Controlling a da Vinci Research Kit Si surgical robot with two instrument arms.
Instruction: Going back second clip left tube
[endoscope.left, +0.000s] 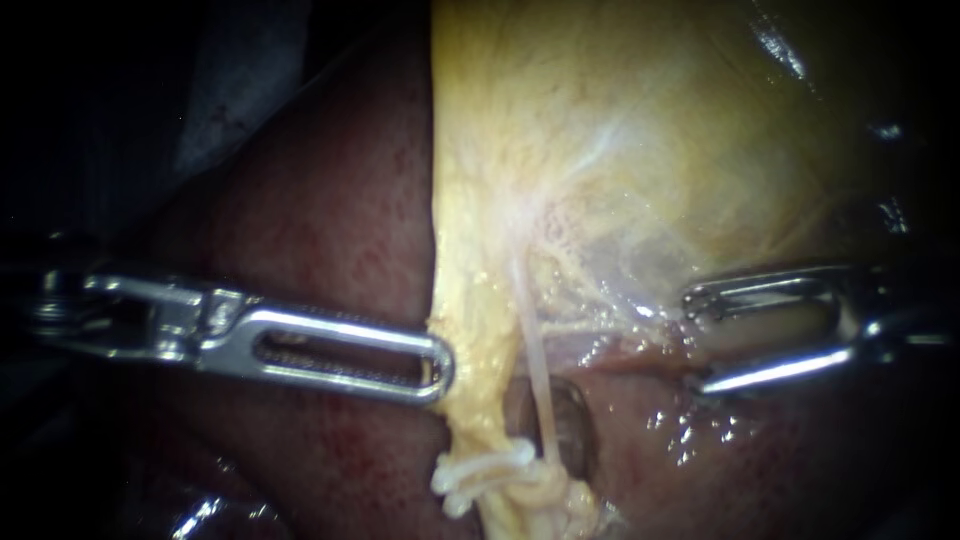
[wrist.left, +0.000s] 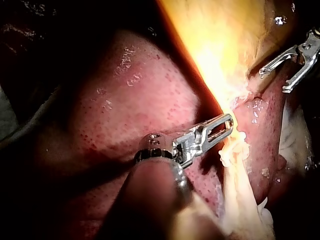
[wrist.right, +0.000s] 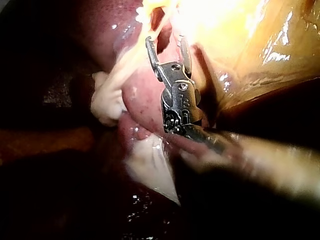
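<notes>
Retreat judged nearly done: slender silver right instrument (endoscope.left: 697, 340), hand wide and empty, sits well apart from thin pale tube (endoscope.left: 537, 350).

The liver (endoscope.left: 330, 200) at nine o'clock is dark red with fine red speckles. The gallbladder (endoscope.left: 600, 130) at one o'clock is yellow, streaked whitish. The tube (endoscope.left: 537, 350) at six o'clock is pinkish-white; the left instrument (endoscope.left: 440, 362) and right instrument (endoscope.left: 697, 340) are silver.

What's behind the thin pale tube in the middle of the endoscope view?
Behind the tube sits a dark hollow, with liver around it. The hollow's floor is too dark to make out, and the tube's lower end disappears into bunched pale tissue.
</notes>
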